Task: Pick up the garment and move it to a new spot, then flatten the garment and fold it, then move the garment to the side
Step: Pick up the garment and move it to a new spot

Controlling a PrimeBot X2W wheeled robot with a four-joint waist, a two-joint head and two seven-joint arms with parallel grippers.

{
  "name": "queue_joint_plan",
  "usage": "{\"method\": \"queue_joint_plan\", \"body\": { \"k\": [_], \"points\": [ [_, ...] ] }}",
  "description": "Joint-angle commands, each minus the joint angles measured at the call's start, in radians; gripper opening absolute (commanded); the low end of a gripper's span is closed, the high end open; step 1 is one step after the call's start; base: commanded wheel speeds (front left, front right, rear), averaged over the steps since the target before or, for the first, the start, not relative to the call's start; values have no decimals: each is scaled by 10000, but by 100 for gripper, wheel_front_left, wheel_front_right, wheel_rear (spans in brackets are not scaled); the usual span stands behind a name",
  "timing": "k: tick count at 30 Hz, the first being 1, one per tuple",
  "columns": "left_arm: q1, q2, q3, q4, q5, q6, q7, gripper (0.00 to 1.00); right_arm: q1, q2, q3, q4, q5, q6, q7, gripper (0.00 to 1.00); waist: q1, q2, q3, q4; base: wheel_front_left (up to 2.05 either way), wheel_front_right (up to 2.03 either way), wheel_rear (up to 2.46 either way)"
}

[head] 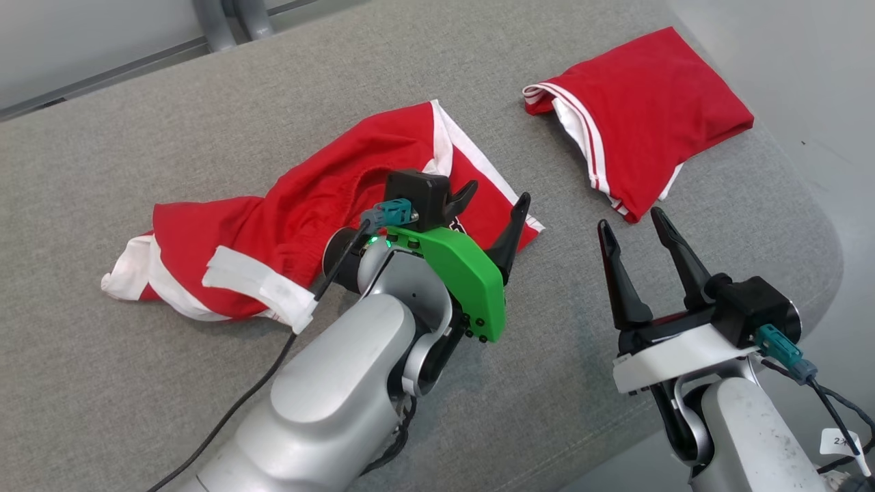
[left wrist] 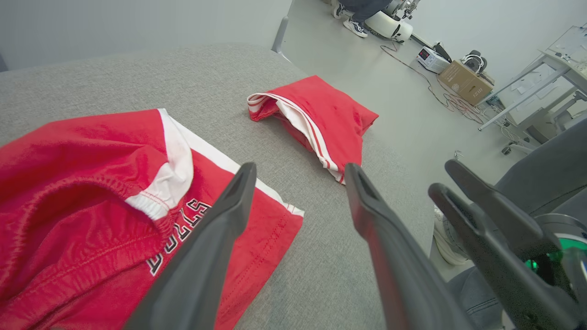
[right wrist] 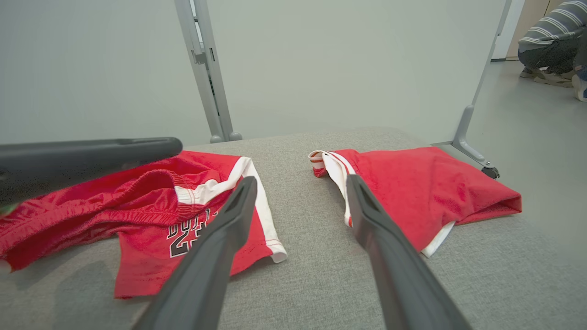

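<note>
Red shorts (head: pixel 301 198) on grey cushion (head: pixel 137 376), folded garment (head: pixel 649 116) nearby, left gripper (head: pixel 498 191) open, right gripper (head: pixel 630 219) open

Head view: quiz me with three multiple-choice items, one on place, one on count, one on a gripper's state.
1. The folded garment lies: A on the floor; B draped on a rail; C at the right end of the grey surface.
2. Red garments on the surface: A one; B two; C three.
3. The left gripper, at the hem of the crumpled shorts, is: A open, empty; B shut on cloth; C shut, empty.
Answers: C, it rests near the right edge; B, the shorts and the folded garment; A, its fingers stand apart with no cloth between.
</note>
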Motion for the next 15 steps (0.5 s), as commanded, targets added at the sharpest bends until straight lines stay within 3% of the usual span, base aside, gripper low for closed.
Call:
{"method": "queue_joint_plan", "body": {
  "k": [1,8,15],
  "points": [
    [-174,150,-75,-25,236,75,-150,100,61,9,-91,-91,-6,0,-29,100,0,25,217,-97,0,0,0],
    [-747,889,-215,505,1050,201,-372,100,21,6,-134,-214,125,-2,-29,100,0,25,501,32,0,0,0],
    [-1355,932,-567,1617,1457,165,-46,100,-103,6,10,-258,362,0,-29,100,0,25,870,-161,0,0,0]
  ]
}}
